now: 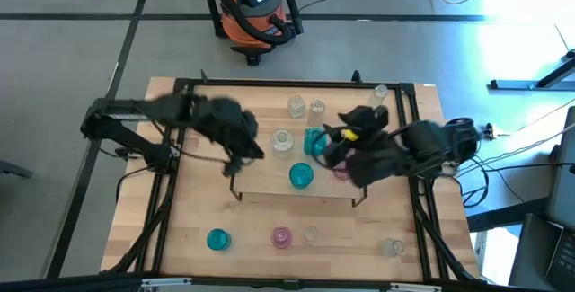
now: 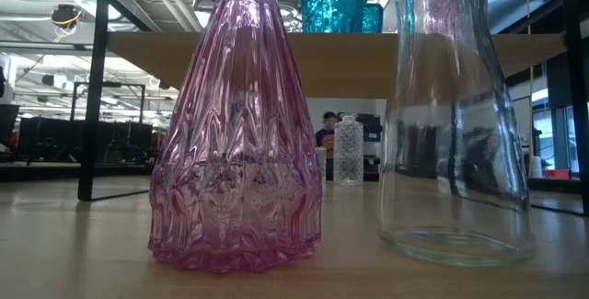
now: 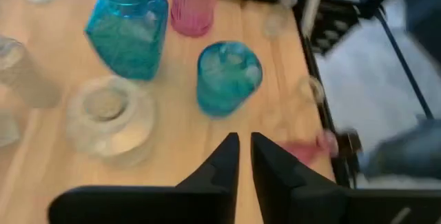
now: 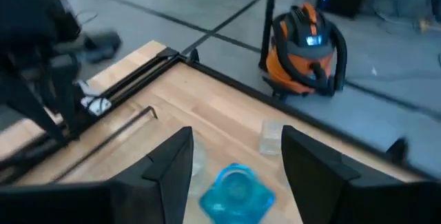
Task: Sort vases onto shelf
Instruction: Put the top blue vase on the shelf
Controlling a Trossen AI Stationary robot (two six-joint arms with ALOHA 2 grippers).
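The light-wood shelf (image 1: pixel 260 182) stands mid-table and carries a clear round vase (image 1: pixel 282 141), a teal squarish vase (image 1: pixel 314 141), a teal round vase (image 1: pixel 301 176) and a pink vase (image 1: pixel 341 170). My left gripper (image 1: pixel 238 159) hovers over the shelf's left part, shut (image 3: pixel 244 151) and holding nothing; the teal round vase (image 3: pixel 229 76) lies ahead of it. My right gripper (image 1: pixel 329 148) hangs open (image 4: pixel 238 155) over the teal squarish vase (image 4: pixel 238 191), its fingers on either side above it.
Clear vases (image 1: pixel 296 106) (image 1: pixel 316 108) (image 1: pixel 380 92) stand behind the shelf. Along the near edge are a teal vase (image 1: pixel 217 239), a pink vase (image 2: pixel 235 124) and clear ones (image 2: pixel 456 124) (image 1: pixel 393 248). Black rails (image 1: pixel 171 193) frame the table. An orange vacuum (image 1: pixel 256 4) sits on the floor beyond.
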